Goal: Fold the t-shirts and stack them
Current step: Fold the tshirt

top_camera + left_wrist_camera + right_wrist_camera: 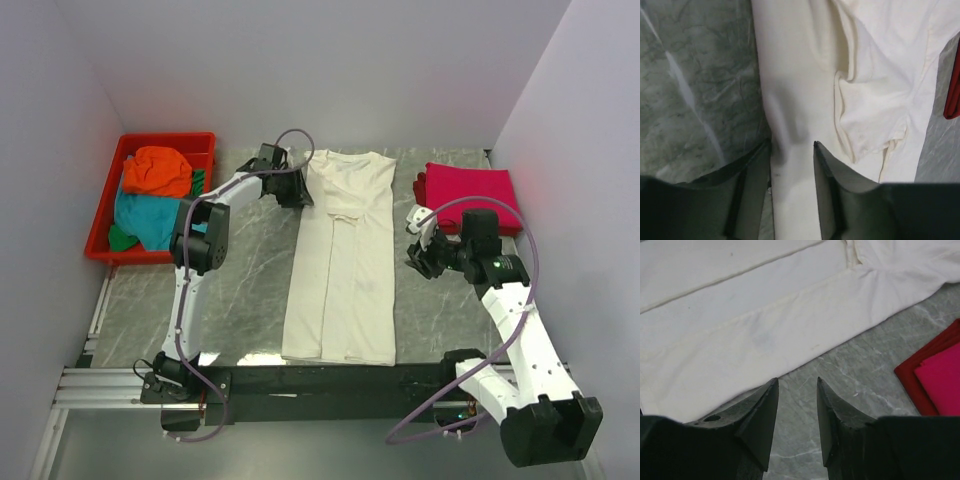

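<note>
A large cream-white t-shirt (340,260) lies flat down the middle of the table, its sides folded in. My left gripper (297,190) is at its upper left edge; in the left wrist view the left gripper (792,144) is open, its fingers straddling the cloth (800,90). My right gripper (413,243) hovers just off the shirt's right edge. The right wrist view shows the right gripper (797,380) open over bare marble with the white shirt (740,325) close ahead. A folded magenta-pink t-shirt (468,185) rests on a red t-shirt (920,385) at the back right.
A red tray (105,215) at the back left holds an orange t-shirt (158,170), a teal t-shirt (145,215) and some green cloth (122,238). White walls close in the table on the left, back and right. The arm bases stand along the near edge.
</note>
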You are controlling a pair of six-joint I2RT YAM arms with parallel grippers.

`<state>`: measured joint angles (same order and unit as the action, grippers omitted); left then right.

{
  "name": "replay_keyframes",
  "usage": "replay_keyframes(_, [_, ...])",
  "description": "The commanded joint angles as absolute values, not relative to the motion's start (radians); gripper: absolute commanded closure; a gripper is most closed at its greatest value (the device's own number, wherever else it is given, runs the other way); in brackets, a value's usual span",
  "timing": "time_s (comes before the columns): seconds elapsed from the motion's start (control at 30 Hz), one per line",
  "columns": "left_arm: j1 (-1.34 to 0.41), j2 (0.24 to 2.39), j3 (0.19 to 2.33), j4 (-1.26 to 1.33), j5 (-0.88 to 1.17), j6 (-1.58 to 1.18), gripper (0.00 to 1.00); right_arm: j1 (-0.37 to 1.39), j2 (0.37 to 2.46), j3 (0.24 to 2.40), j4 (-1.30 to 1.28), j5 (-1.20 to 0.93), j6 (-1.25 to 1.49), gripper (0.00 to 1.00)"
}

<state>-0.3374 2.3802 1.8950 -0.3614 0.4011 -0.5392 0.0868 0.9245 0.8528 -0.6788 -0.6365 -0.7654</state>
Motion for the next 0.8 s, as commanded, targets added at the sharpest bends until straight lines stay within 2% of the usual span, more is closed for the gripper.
replay_keyframes(0.0, [-0.350,2.410,1.927,-0.411,0.442,-0.534,0.59,0.052,0.926,0.867,-0.626,-0.689,-0.715,0.56])
replay_keyframes(0.1, [-0.348,2.413,1.922,-0.439,0.395,-0.523,0.76,0.035,0.939,0.874,-0.640,-0.712,-0.719,0.56])
replay_keyframes(0.13, [-0.344,2.408,1.916,-0.443,0.379,-0.522,0.87,0.031,0.940,0.876,-0.638,-0.715,-0.718,0.56])
replay_keyframes(0.2, [-0.334,2.384,1.870,-0.431,0.364,-0.525,0.99,0.029,0.940,0.873,-0.641,-0.724,-0.716,0.56])
replay_keyframes(0.23, [-0.322,2.355,1.850,-0.417,0.339,-0.525,1.00,0.029,0.942,0.873,-0.640,-0.723,-0.715,0.56])
replay_keyframes(0.6, [-0.244,2.140,1.541,-0.321,0.267,-0.535,0.99,0.028,1.014,0.890,-0.666,-0.719,-0.730,0.56])
replay_keyframes(0.7, [-0.233,2.080,1.525,-0.311,0.258,-0.526,0.76,0.028,1.040,0.894,-0.679,-0.723,-0.748,0.56])
replay_keyframes(0.73, [-0.233,2.060,1.528,-0.308,0.246,-0.509,0.65,0.029,1.057,0.897,-0.689,-0.724,-0.758,0.56])
replay_keyframes(0.77, [-0.232,2.009,1.528,-0.298,0.236,-0.496,0.62,0.029,1.066,0.902,-0.699,-0.732,-0.771,0.54])
